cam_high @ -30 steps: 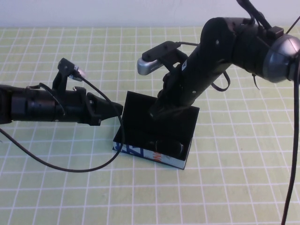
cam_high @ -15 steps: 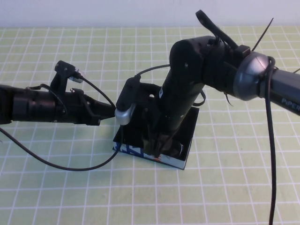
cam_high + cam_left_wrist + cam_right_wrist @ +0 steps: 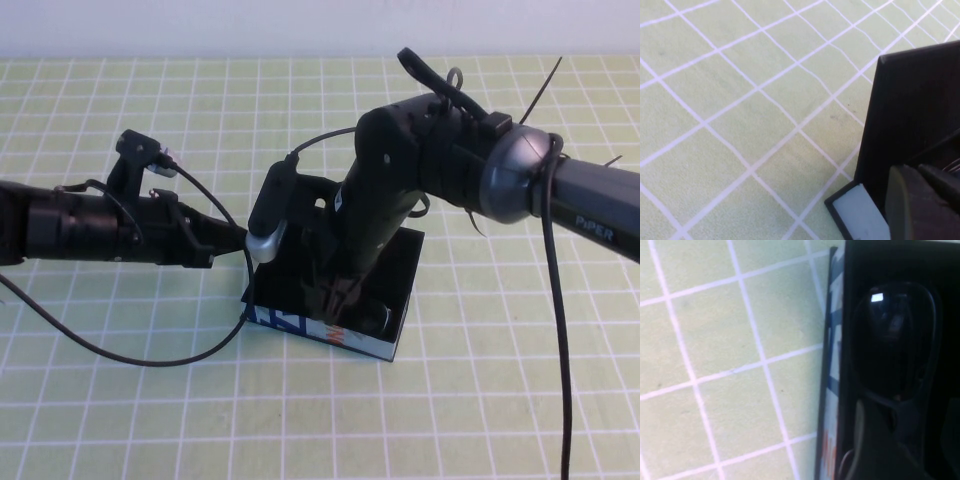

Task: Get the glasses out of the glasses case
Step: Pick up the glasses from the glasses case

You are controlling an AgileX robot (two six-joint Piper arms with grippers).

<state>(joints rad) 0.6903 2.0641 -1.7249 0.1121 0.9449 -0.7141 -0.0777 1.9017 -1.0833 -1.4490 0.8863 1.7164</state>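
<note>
The glasses case (image 3: 400, 262) lies open at the table's middle, its white printed side (image 3: 300, 324) facing front. Its lid (image 3: 283, 212) stands up at the back left. The black glasses (image 3: 895, 335) lie inside the case along its front wall; the right arm hides most of them in the high view. My right gripper (image 3: 335, 300) reaches down into the case, open, with a finger (image 3: 872, 440) on each side of the glasses' bridge. My left gripper (image 3: 248, 240) lies level at the lid's left edge, shut on the lid (image 3: 912, 100).
The table is covered with a green cloth with a white grid (image 3: 150, 400). The left arm's cable (image 3: 130, 355) loops over the cloth in front of the arm. The right wrist camera (image 3: 265, 235) hangs close to the lid.
My right arm has turned its wrist and gone down into the case; its camera swung from above the lid to beside it. The left arm has drawn back slightly; the case has stayed still.
</note>
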